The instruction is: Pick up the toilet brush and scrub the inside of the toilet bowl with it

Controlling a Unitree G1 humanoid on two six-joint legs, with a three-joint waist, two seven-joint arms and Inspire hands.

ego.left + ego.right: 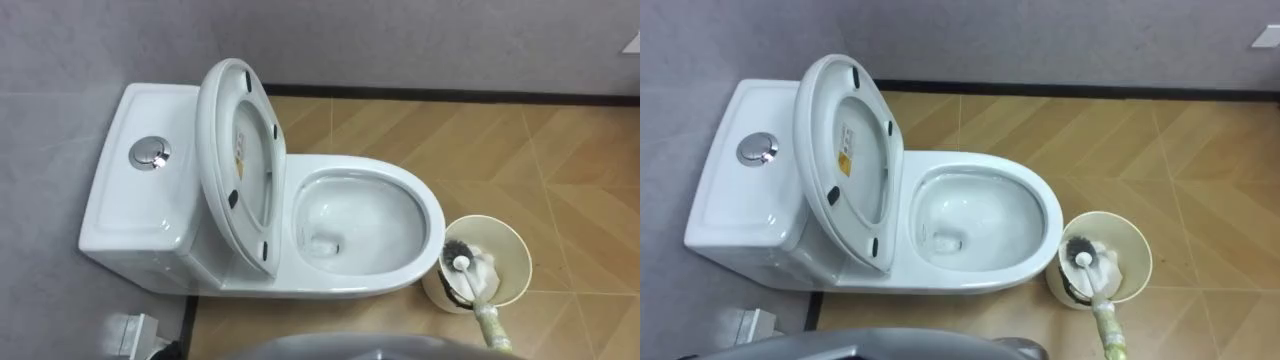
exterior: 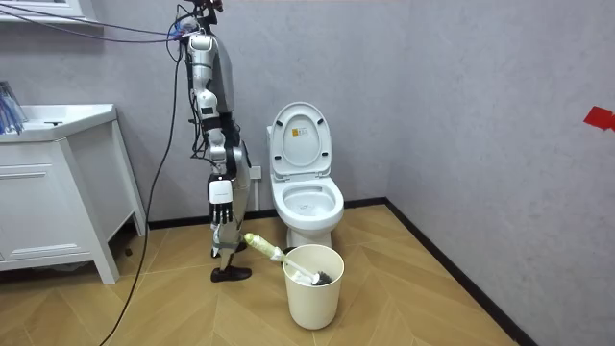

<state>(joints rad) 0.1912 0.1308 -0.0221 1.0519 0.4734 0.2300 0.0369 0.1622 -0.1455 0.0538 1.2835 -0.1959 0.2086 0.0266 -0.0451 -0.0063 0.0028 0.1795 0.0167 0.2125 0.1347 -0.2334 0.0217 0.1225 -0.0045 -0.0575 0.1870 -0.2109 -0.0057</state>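
The white toilet (image 1: 360, 215) stands with its seat and lid (image 1: 240, 165) raised against the cistern (image 1: 140, 190); a little water lies in the bowl. To the right of it is a cream bucket (image 1: 515, 250). The toilet brush's dark and white head (image 1: 468, 268) rests inside the bucket, and its pale handle (image 1: 490, 325) runs out towards the lower right. In the room view I stand beside the toilet (image 2: 307, 202), and my right hand (image 2: 227, 231) hangs low, empty, near the end of the brush handle (image 2: 264, 245), which slants down into the bucket (image 2: 314, 288).
Grey walls close in behind and beside the toilet, with a dark skirting along the wood floor. A white vanity cabinet (image 2: 58, 183) stands at the room view's left. A small white box (image 1: 135, 335) sits on the wall by the cistern.
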